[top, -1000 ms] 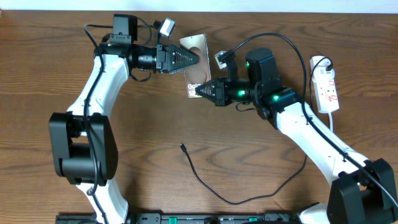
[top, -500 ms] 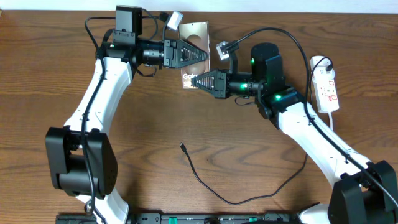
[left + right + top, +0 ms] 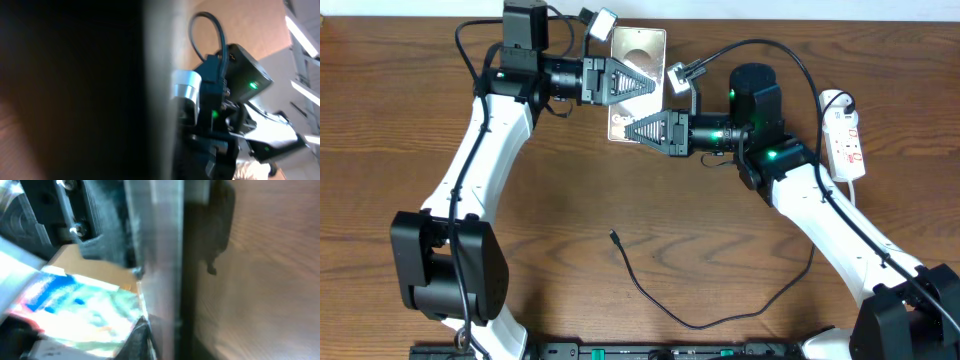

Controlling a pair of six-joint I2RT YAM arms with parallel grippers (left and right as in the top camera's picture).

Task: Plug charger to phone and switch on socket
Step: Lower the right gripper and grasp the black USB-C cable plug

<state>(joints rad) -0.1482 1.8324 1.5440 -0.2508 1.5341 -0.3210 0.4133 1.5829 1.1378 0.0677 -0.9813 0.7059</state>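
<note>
Getting the phone [image 3: 642, 48] ready looks like the step you are on. It is at the far middle of the table [image 3: 550, 230]. Your left pincer [image 3: 650, 86] seems closed on it, across its middle. Your right pincer [image 3: 630, 130] touches its near end, but I cannot tell if it grips. The charger [image 3: 614, 237] lies loose near you, with its tip free. The socket [image 3: 846, 135] is far right. Next, one pincer must let go and fetch that tip. The phone's long side runs near to far, with the round mark at the far end.
</note>
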